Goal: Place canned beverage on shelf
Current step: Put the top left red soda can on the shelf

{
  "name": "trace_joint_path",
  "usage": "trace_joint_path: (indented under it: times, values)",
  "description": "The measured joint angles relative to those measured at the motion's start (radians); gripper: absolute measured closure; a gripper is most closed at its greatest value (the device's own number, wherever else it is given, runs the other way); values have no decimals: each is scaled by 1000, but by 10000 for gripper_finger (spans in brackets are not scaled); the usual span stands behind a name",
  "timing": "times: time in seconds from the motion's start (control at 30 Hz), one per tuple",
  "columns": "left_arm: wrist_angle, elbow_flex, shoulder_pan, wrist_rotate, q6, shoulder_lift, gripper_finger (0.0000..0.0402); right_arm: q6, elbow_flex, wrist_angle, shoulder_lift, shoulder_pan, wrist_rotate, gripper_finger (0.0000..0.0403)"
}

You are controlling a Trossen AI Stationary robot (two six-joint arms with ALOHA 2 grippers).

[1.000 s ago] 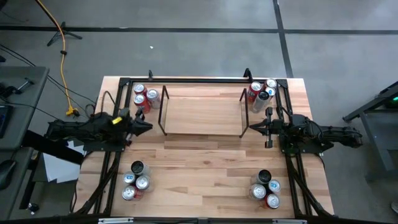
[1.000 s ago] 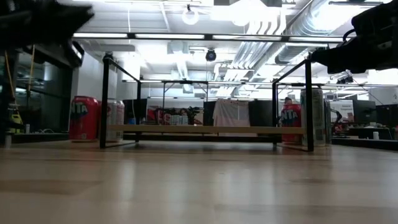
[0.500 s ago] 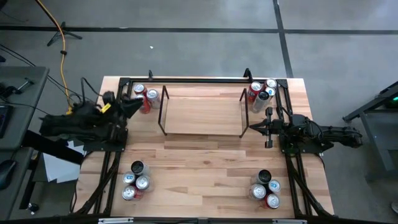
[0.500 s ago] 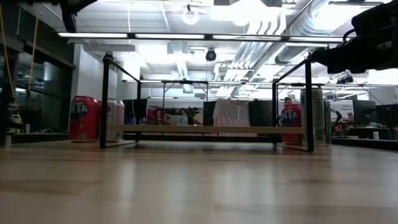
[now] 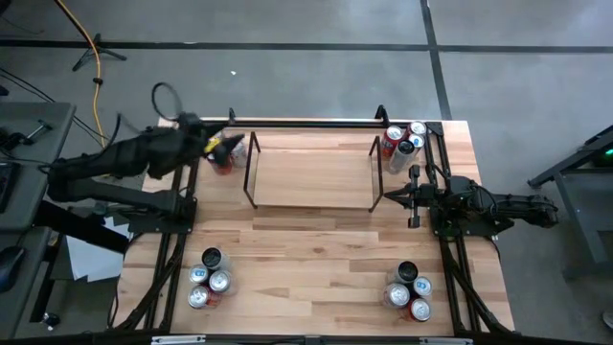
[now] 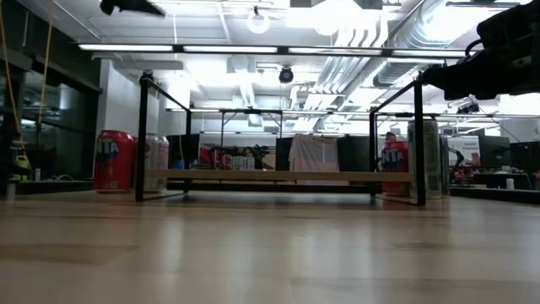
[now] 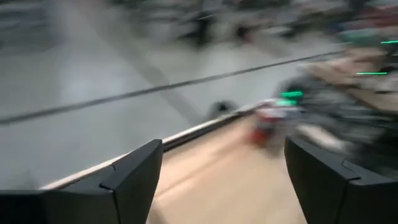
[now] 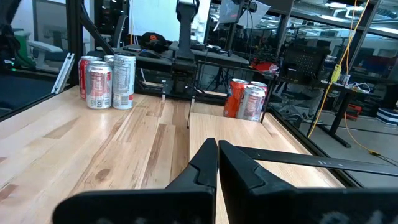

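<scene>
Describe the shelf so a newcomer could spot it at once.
Start from the wooden table, seen from above, and go to its far half, between the two far-corner can clusters. The shelf stands there: a low rack of thin black rods with a flat light-wood board. Unlike the heavier black rail frame edging the table, it stands inside it.

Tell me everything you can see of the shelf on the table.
The shelf is a low rectangular rack of thin black rods with a flat light-wood board, standing upright at the wooden table's far middle. Nothing rests on it. Cans stand on the table beyond both its ends, apart from it. No gripper touches it.
</scene>
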Motion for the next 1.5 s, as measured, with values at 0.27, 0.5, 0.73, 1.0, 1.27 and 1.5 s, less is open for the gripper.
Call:
trace_joint_path:
  times: [0.27, 0.5, 0.73, 1.0, 1.27, 1.5]
  values:
    - [-490, 123, 304, 187, -224, 167, 108, 0, 0, 0, 0, 0, 0, 402]
    - [-720, 122, 468, 261, -235, 259, 108, 0, 0, 0, 0, 0, 0, 402]
    - [-582, -24, 537, 349, -215, 247, 108, 0, 0, 0, 0, 0, 0, 402]
    - [-482, -187, 599, 364, -243, 237, 108, 0, 0, 0, 0, 0, 0, 402]
    - [-320, -266, 625, 364, -250, 237, 108, 0, 0, 0, 0, 0, 0, 402]
    - [-268, -314, 646, 379, -226, 238, 108, 0, 0, 0, 0, 0, 0, 402]
